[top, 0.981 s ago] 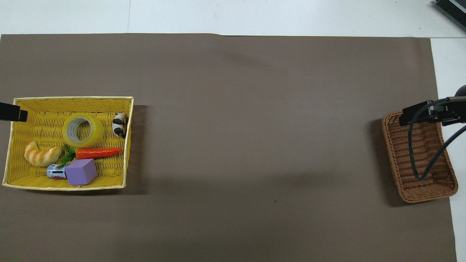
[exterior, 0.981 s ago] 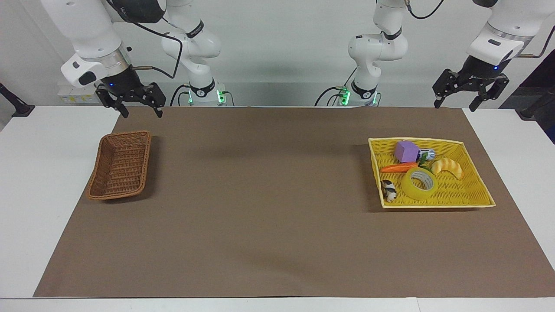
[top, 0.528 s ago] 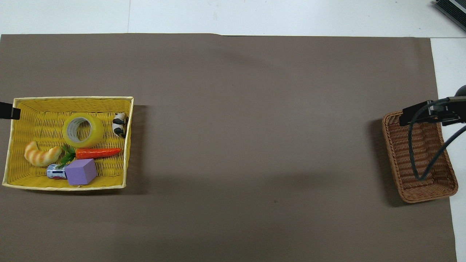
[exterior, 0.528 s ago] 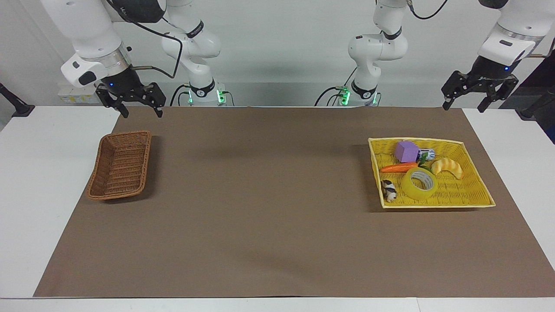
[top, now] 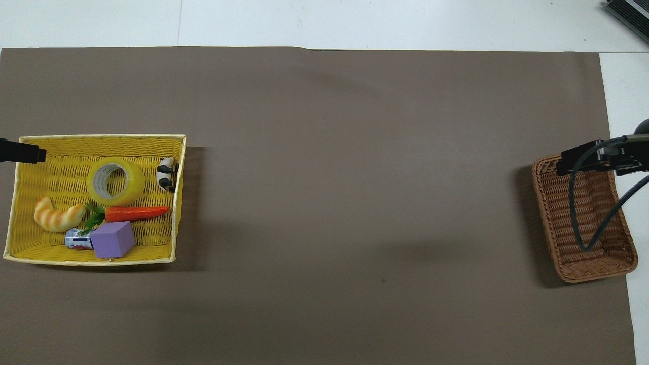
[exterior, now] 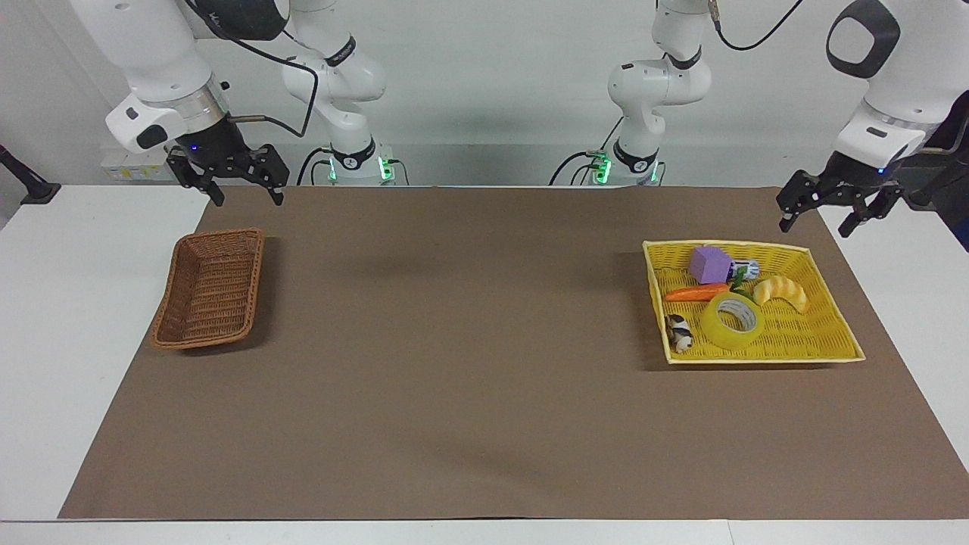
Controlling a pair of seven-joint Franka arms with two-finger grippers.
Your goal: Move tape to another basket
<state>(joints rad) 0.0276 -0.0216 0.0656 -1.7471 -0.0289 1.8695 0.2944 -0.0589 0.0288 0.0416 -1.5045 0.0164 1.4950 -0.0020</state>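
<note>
Our left gripper hangs in the air with its fingers spread wide, over the yellow basket's edge. Our right gripper waits up high at the right arm's end, over the mat edge near the brown basket, and its fingers are spread wide too. Both hold nothing.

The tape lies flat in the yellow basket. Close by it we see a carrot, a croissant toy, a purple block, a small can and a little black and white animal.

The brown basket has nothing in it. Both baskets sit on a big brown mat that covers most of the white tabletop. A plain pale wall rises by the arms.
</note>
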